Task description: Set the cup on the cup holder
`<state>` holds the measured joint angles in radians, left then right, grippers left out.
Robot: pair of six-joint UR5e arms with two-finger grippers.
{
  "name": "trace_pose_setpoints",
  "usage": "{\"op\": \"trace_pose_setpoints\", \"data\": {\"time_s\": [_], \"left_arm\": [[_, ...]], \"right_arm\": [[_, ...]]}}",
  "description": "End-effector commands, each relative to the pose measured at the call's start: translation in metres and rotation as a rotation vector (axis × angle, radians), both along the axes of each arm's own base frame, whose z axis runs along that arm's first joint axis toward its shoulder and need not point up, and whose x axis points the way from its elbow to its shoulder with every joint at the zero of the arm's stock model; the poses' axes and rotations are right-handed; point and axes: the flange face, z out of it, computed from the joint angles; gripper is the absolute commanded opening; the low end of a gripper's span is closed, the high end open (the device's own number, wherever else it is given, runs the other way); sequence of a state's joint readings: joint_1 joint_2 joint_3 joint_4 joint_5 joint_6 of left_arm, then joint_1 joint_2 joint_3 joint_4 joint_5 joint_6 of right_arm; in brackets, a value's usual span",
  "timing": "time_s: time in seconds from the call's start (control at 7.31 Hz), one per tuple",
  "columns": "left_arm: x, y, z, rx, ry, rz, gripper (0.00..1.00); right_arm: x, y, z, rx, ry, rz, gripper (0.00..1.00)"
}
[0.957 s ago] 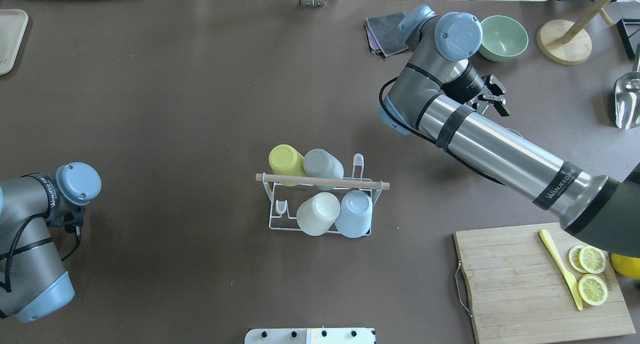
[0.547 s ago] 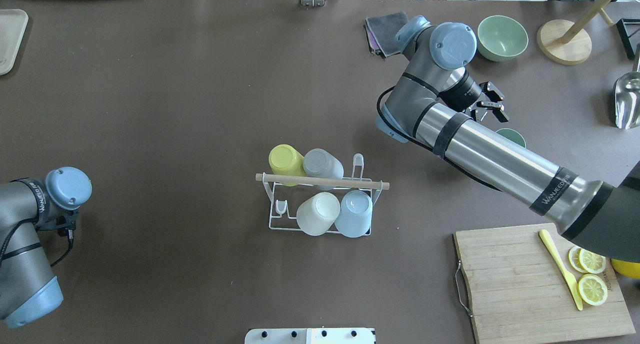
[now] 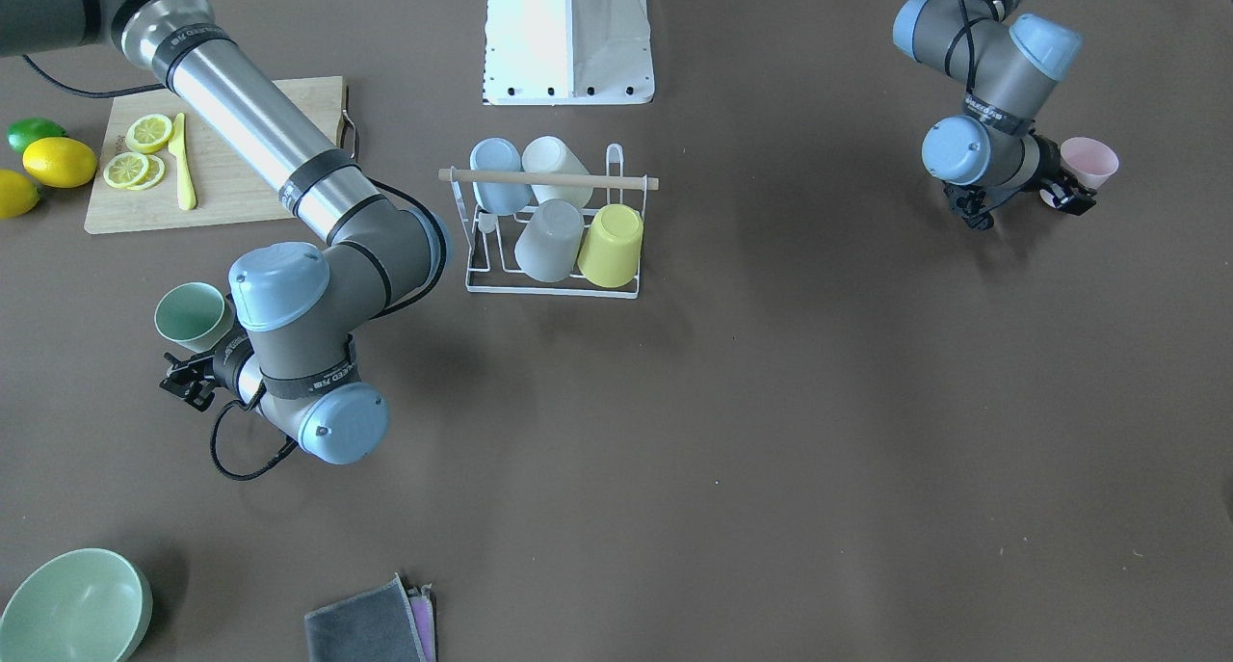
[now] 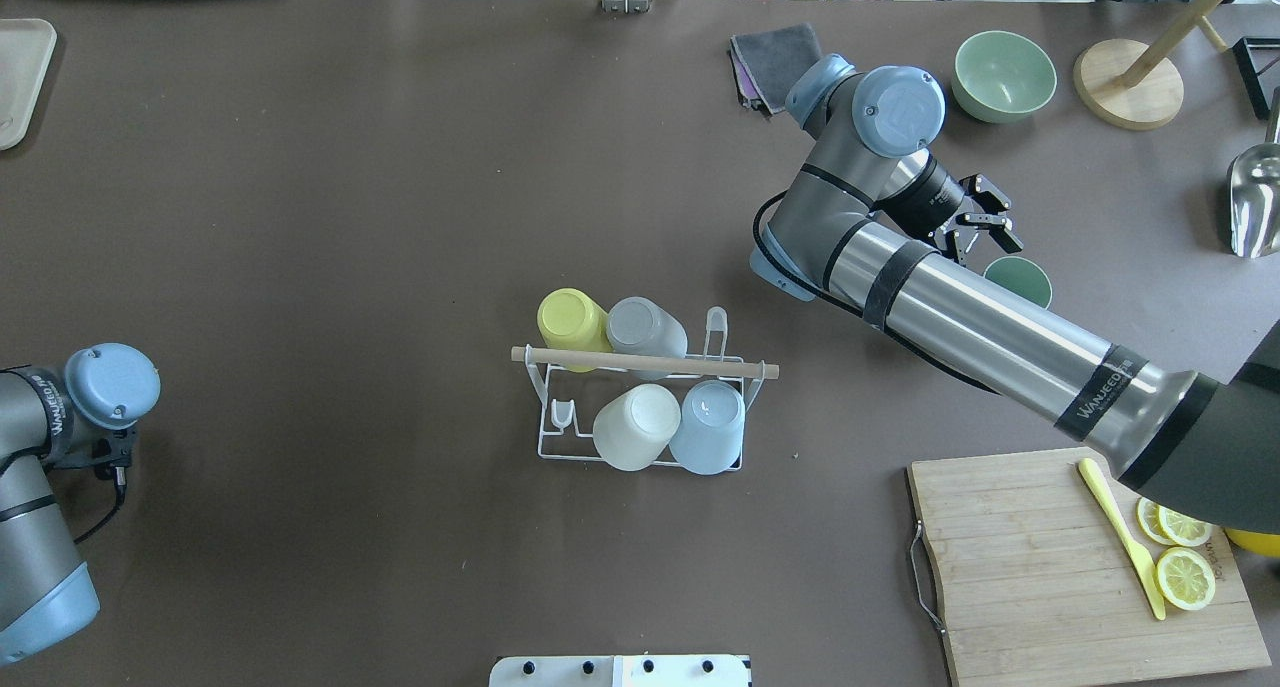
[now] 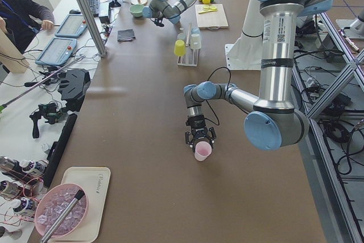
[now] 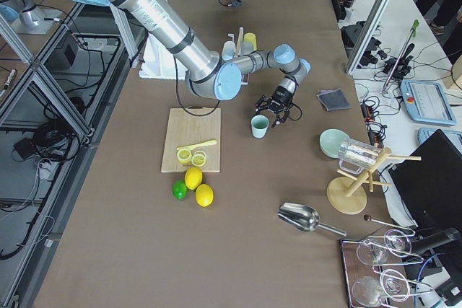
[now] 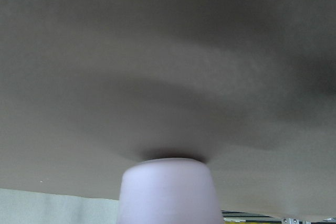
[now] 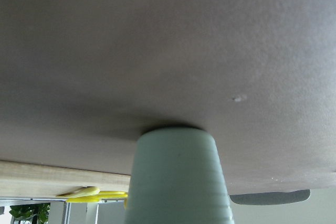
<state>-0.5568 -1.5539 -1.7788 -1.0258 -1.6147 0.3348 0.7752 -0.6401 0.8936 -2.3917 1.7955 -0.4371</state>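
The white wire cup holder (image 4: 552, 451) with a wooden rod (image 3: 549, 175) stands mid-table and carries several upturned cups: yellow, grey, cream and light blue. A green cup (image 4: 1020, 278) stands upright on the table; it also shows in the front view (image 3: 191, 315). My right gripper (image 4: 982, 225) is open right beside it, and the right wrist view shows the cup (image 8: 180, 179) just ahead. A pink cup (image 3: 1089, 161) stands upright at the table's left end. My left gripper (image 3: 1062, 196) is low beside it and looks open; the left wrist view shows the cup (image 7: 169, 192) just ahead.
A cutting board (image 4: 1040, 587) with lemon slices and a yellow knife lies front right. A green bowl (image 4: 1003, 75), a grey cloth (image 4: 772, 59), a wooden stand (image 4: 1128, 82) and a metal scoop (image 4: 1255, 202) sit at the back right. A beige tray (image 4: 15, 77) lies back left.
My right wrist has swung toward the green cup, which now shows more from behind the arm. My left arm has drawn back toward the view's left edge.
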Motion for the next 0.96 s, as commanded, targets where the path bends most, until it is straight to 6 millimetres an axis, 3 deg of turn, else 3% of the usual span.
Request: {"op": "trace_pose_setpoints", "data": {"time_s": [0.0, 0.27, 0.41, 0.68, 0.82], "left_arm": [[-0.003, 0.0016, 0.0074, 0.0, -0.002, 0.003, 0.98], [-0.0031, 0.0017, 0.0081, -0.001, -0.004, 0.003, 0.97], [-0.0038, 0.0021, 0.0088, -0.001, -0.005, 0.003, 0.97], [-0.004, 0.0022, 0.0099, -0.001, -0.004, 0.003, 0.97], [-0.0088, 0.0052, 0.0143, -0.005, -0.011, 0.003, 0.97]], "right_arm": [[-0.0009, 0.0022, 0.0081, 0.009, 0.011, -0.016, 0.98], [-0.0014, 0.0031, 0.0098, 0.01, 0.007, -0.023, 0.97], [-0.0061, 0.0078, 0.0114, 0.01, 0.009, -0.033, 0.91], [-0.0062, 0.008, 0.0094, -0.001, -0.027, -0.082, 0.67], [-0.006, 0.008, 0.0082, -0.002, -0.035, -0.095, 0.6]]}}
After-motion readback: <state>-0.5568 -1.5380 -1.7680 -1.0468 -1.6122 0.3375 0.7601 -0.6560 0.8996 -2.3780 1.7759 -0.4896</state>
